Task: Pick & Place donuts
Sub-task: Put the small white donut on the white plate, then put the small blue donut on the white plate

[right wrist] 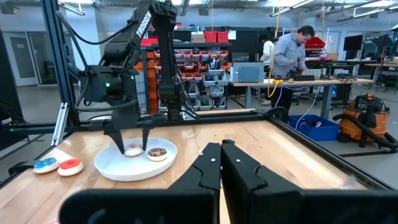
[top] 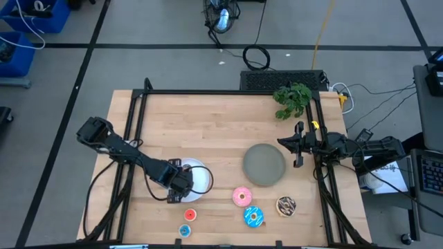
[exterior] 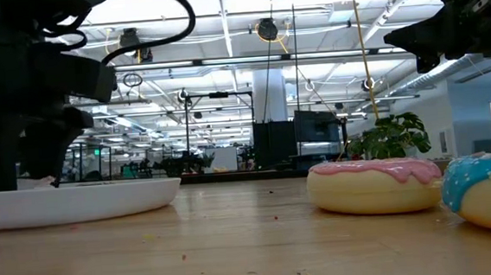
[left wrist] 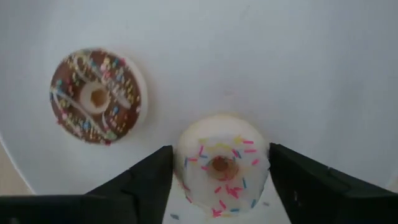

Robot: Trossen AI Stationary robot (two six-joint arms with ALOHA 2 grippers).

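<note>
My left gripper (left wrist: 221, 186) hovers low over the white plate (top: 203, 181), open, one finger on each side of the tiny white sprinkled donut (left wrist: 221, 165), which lies flat on the plate. Whether the fingers touch it, I cannot tell. The tiny brown donut (left wrist: 95, 95) lies beside it on the same plate. The right wrist view shows both donuts (right wrist: 144, 151) under the left gripper (right wrist: 132, 142). On the bare table lie the pink (top: 241, 196), blue sprinkled (top: 253, 216) and brown drizzled (top: 286, 205) donuts, and the tiny red (top: 190, 214) and tiny blue (top: 185, 230) ones. My right gripper (top: 299, 145) waits shut at the table's right edge.
The grey plate (top: 264, 164) sits right of centre, close to my right gripper. A green plant (top: 292, 98) stands at the far right corner. Black frame rails (top: 138, 138) run along the table's sides. A person (right wrist: 289, 53) works at a bench far behind the table.
</note>
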